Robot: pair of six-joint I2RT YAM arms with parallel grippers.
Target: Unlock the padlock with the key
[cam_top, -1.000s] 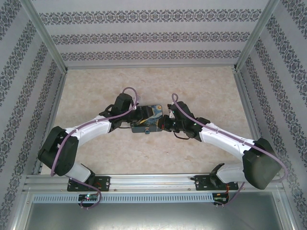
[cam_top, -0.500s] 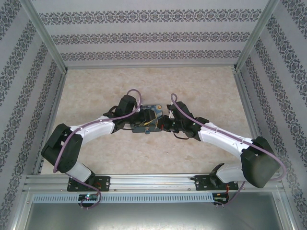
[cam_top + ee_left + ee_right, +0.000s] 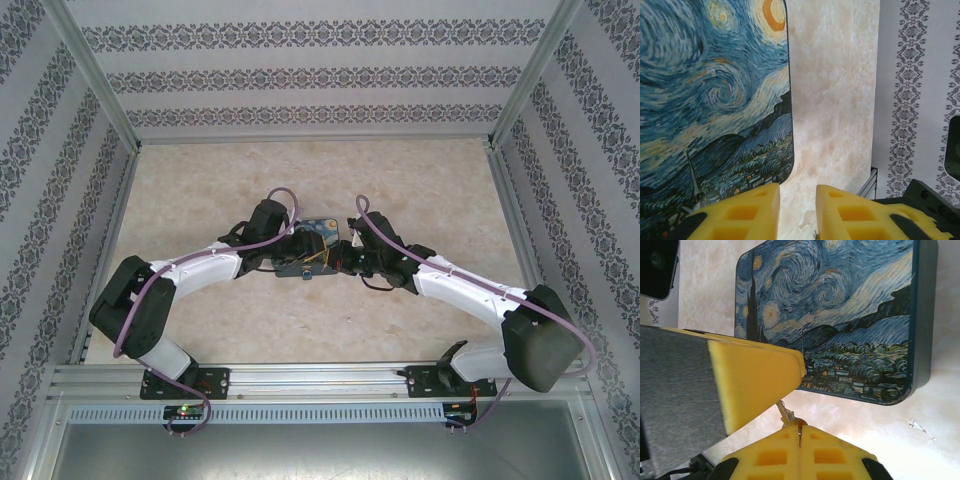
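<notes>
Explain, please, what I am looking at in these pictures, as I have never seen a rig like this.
These are two robot arms bolted at the near edge of a table: the left arm and the right arm, each ending in a two-finger gripper. The overhead picture comes from a fixed camera above and behind them. The other two come from cameras on the wrists, so the yellow pads at the bottom edge belong to each arm's own gripper. On the table lies a dark box printed with the Starry Night painting, and both arms reach to it. The right gripper is shut on a thin grey metal piece, apparently the key. The left gripper is open at the box's edge, with the tip of the metal piece in its gap.
</notes>
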